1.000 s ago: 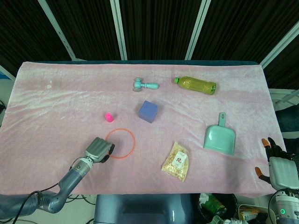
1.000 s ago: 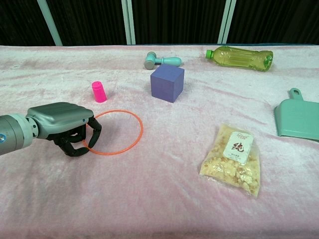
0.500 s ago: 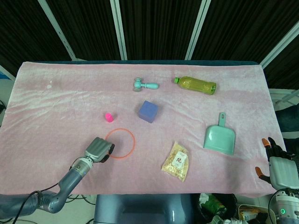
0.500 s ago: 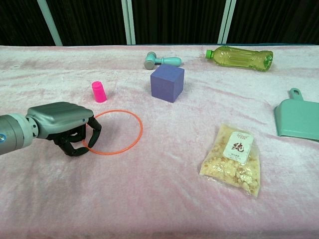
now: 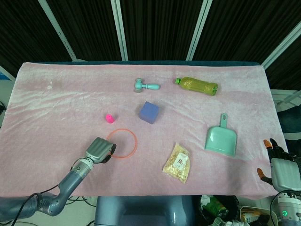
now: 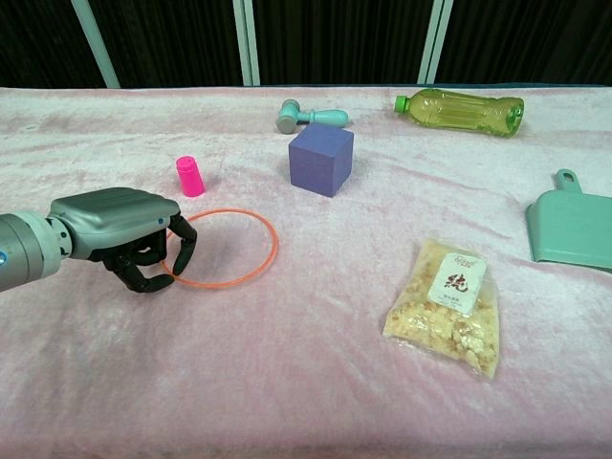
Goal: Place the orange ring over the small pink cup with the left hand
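The left hand (image 6: 124, 234), grey-backed with dark fingers, was seen low over the pink cloth-covered desk (image 6: 287, 382) at near left. Its curled fingers (image 6: 182, 251) were hooked around the near-left edge of the thin orange plastic ring (image 6: 229, 247); the ring was held there, its right side looking slightly raised off the cloth in the chest view, though contact with the cloth could not be judged for certain. In the head view the same hand (image 5: 99, 150) was noted at the ring's (image 5: 123, 143) left rim.

The small pink plastic cup (image 6: 189, 176) stood upright just beyond the ring, to its far left, apart from it and not encircled. In the head view the cup (image 5: 109, 117) lay up and left of the ring.

The right hand (image 5: 277, 165) was seen only in the head view, off the desk's near right corner, fingers spread and nothing held.

Also recorded: a purple cube (image 6: 322, 159) right of the cup; a teal toy hammer (image 6: 308, 117) and a lying green plastic bottle (image 6: 464, 110) at the far side; a teal dustpan (image 6: 572, 225) at right; a clear snack packet (image 6: 448, 303) at near right.
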